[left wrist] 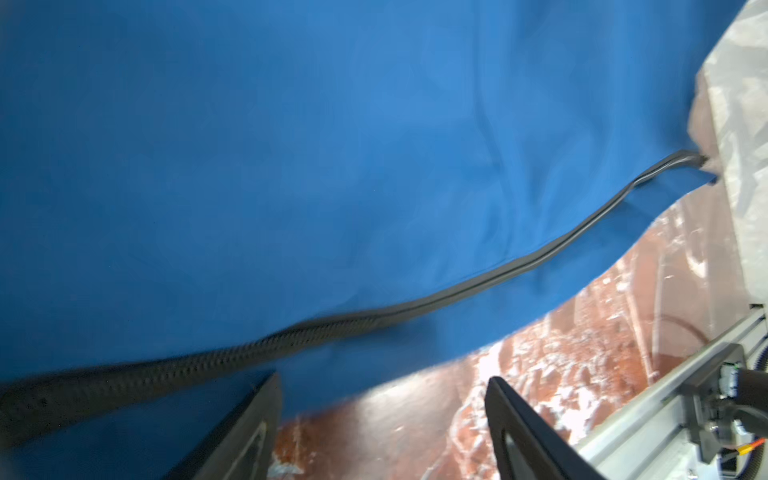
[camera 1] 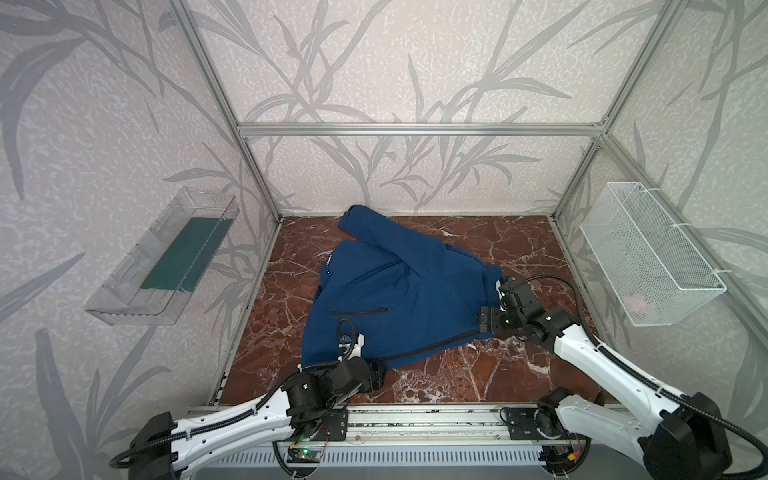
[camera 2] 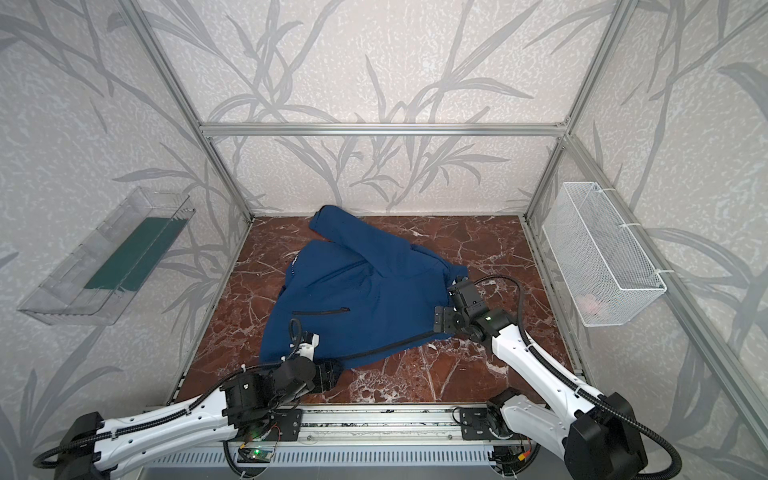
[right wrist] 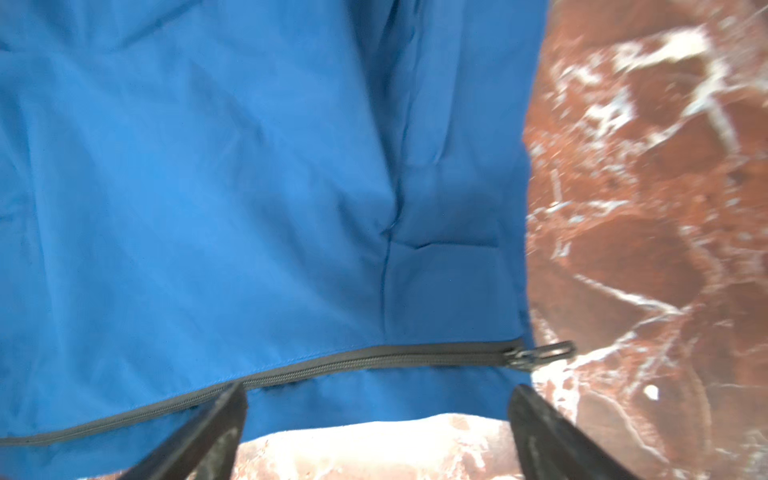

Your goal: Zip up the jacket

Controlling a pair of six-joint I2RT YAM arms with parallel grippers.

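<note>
The navy-blue jacket lies spread on the marble floor, one sleeve folded across it toward the back wall. Its black zipper runs along the near edge, teeth joined where visible. The slider's pull sticks out at the jacket's right end. My left gripper stands open at the near-left end of the zipper, one finger over fabric, one over floor. My right gripper is open beside the slider end, holding nothing.
A clear plastic bin hangs on the left wall and a white wire basket on the right wall. An aluminium rail carries both arm bases at the front. Marble floor shows between the arms.
</note>
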